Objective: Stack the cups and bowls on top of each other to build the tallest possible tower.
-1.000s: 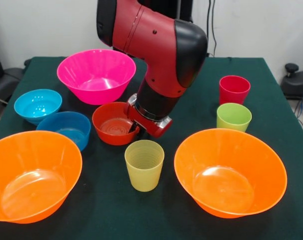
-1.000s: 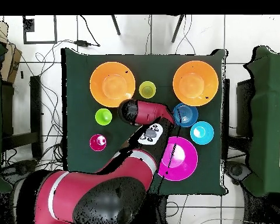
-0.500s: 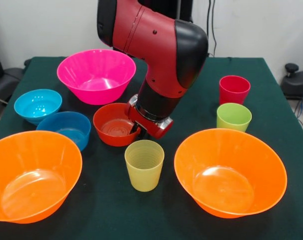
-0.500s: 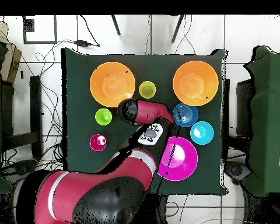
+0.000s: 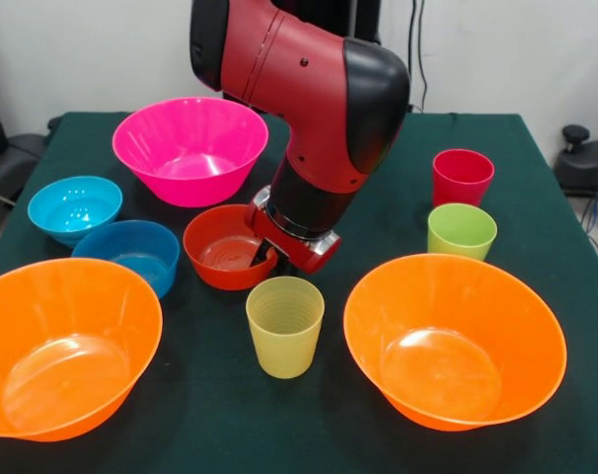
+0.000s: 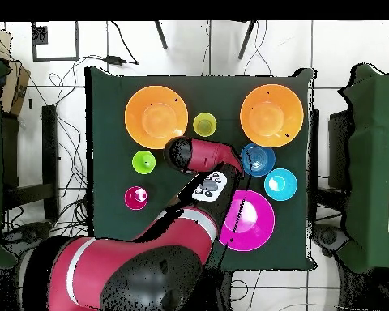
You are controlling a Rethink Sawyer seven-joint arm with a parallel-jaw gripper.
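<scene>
My gripper (image 5: 266, 259) sits low on the right rim of the small red-orange bowl (image 5: 218, 252), one dark finger inside the wall, shut on that rim. The ribbed yellow cup (image 5: 284, 324) stands just in front of it. At the right are the lime green cup (image 5: 461, 230) and, behind it, the red-pink cup (image 5: 463, 176). The big magenta bowl (image 5: 188, 148) stands behind the red-orange one. The light blue bowl (image 5: 74, 205) and the darker blue bowl (image 5: 133, 253) lie to its left. Two large orange bowls (image 5: 62, 346) (image 5: 452, 336) flank the front. In the overhead view the arm (image 6: 199, 154) hides gripper and red-orange bowl.
All pieces stand apart on the dark green table (image 5: 378, 434), none nested. The arm's bulky elbow (image 5: 329, 109) hangs over the table's middle, close to the magenta bowl's rim. Chairs (image 6: 368, 162) stand beside the table.
The red-orange bowl has shifted a little to the right at the gripper. The arm has barely moved, and the other pieces stay put.
</scene>
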